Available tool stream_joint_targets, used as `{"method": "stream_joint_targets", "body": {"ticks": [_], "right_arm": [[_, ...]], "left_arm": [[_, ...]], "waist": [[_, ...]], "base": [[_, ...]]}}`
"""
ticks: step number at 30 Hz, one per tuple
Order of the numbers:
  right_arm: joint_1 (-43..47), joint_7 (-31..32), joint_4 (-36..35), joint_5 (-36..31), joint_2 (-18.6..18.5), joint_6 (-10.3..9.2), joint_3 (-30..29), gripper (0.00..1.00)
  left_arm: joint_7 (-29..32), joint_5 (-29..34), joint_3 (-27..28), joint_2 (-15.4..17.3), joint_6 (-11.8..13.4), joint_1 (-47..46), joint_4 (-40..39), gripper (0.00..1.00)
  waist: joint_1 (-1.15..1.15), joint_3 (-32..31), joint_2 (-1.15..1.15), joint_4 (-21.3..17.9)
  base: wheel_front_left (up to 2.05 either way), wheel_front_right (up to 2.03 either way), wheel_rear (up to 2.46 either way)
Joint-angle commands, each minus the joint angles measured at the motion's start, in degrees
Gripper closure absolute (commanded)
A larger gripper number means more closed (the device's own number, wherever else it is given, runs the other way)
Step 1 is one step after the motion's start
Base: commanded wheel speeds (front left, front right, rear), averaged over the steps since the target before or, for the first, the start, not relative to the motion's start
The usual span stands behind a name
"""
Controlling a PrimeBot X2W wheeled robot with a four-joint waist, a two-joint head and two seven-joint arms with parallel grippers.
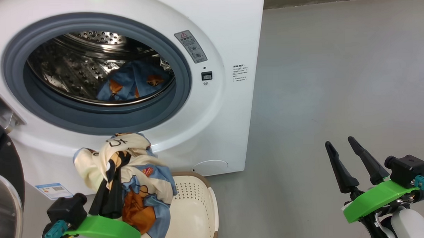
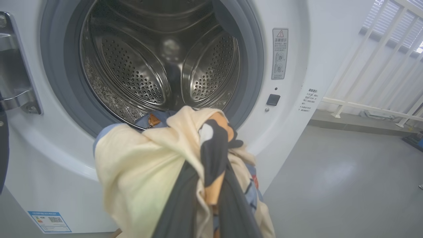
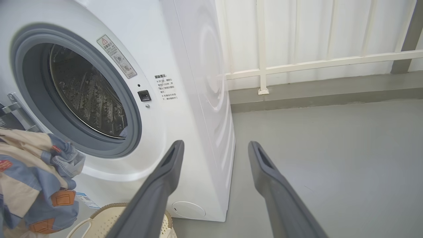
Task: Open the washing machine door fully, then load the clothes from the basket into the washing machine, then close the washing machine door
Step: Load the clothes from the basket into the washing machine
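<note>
Softly bunched cream-and-blue clothes (image 1: 136,171) hang clamped in the left end effector (image 1: 107,193) above the perforated plastic basket (image 1: 197,204); the right end effector (image 1: 339,141) has its tapered fingers apart.

signs: warning sticker (image 1: 190,46) bore a red triangle on the washing machine (image 1: 230,26) front; print too small to read | small Chinese print block (image 1: 240,73) beside it; illegible | blue label (image 1: 54,190) carried a QR code; lower corner
</note>
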Motion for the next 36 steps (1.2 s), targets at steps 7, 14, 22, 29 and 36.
{"method": "stream_joint_targets", "body": {"ticks": [7, 14, 22, 29, 36], "right_arm": [[0.1, -0.4, -1.8, -0.6, -0.8, 0.08, 0.5, 0.00], [-0.2, -0.4, -1.9, -0.3, -1.0, 0.08, 0.5, 0.00], [-2.0, -0.4, -2.9, 0.1, -1.8, 0.08, 1.2, 0.00], [-4.0, -0.4, -4.1, 0.5, -3.2, 0.08, 1.0, 0.00], [-7.4, -0.4, -6.0, 1.3, -3.7, 0.08, 1.6, 0.00]], "left_arm": [[-0.8, 0.2, 2.7, 0.4, 0.3, -1.9, -2.7, 1.00], [-0.6, 1.5, 2.4, 0.4, 0.7, -5.3, -2.0, 1.00], [0.4, 1.3, 3.8, 0.7, 1.4, -15.6, 3.4, 1.00], [0.1, 1.0, 5.0, 1.1, 0.2, -28.7, 15.3, 1.00], [-0.6, 1.6, 6.5, 2.2, -1.2, -42.9, 29.4, 1.00]], "waist": [[0.00, 0.5, 0.00, 0.4], [0.00, 1.2, 0.00, 0.5], [0.00, 4.6, 0.00, -1.3], [0.00, 11.2, 0.00, -2.9], [0.00, 20.0, 0.00, -6.0]], "base": [[0.00, 0.00, 0.00], [0.00, 0.00, 0.00], [0.00, 0.00, 0.00], [0.00, 0.00, 0.00], [0.00, 0.00, 0.00]]}}
